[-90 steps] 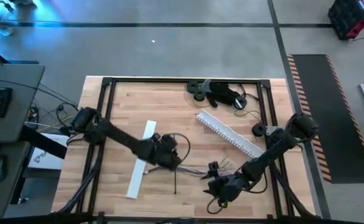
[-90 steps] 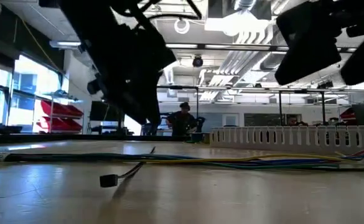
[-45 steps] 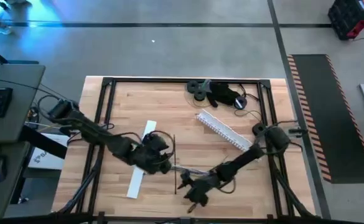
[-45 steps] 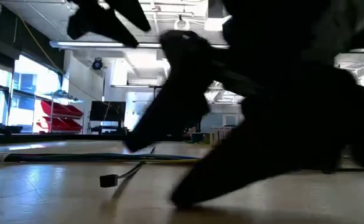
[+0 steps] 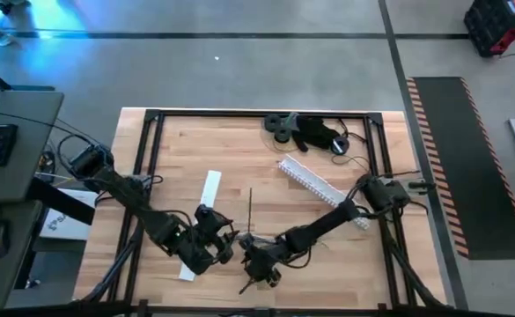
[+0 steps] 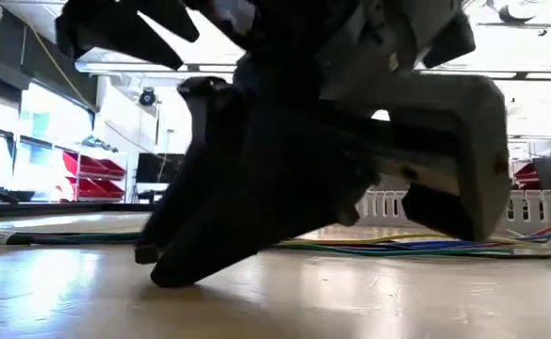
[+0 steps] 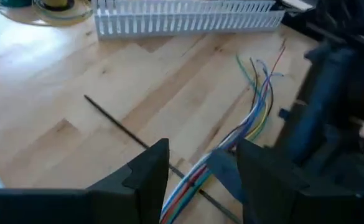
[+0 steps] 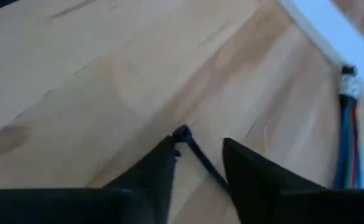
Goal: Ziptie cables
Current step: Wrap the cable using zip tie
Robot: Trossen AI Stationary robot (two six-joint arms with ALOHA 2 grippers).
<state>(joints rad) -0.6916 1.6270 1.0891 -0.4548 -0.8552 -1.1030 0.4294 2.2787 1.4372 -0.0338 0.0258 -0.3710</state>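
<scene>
The left fingers (image 7: 205, 152) are spread wide and hold nothing. They straddle the cables (image 7: 256, 115), a slim bundle of coloured wires lying flat on the wooden surface (image 5: 187, 150) near its front edge, well short of the white comb-toothed rail (image 7: 182, 15). The right fingers (image 8: 198, 144) are parted by a narrow gap, with the thin black ziptie (image 8: 197, 152) running into it. They do not appear to be clamped on it.

The tie is thin and lies flat, so closing on it could pinch bare wood or flick it aside. The left fingers might catch only some wires and fan out the rest. The two arms are also just beside each other, so a small sideways correction could knock them together.

A second ago, seen from above, the right arm was already close to the left. It is still next to the left, and both now fill the low view.
</scene>
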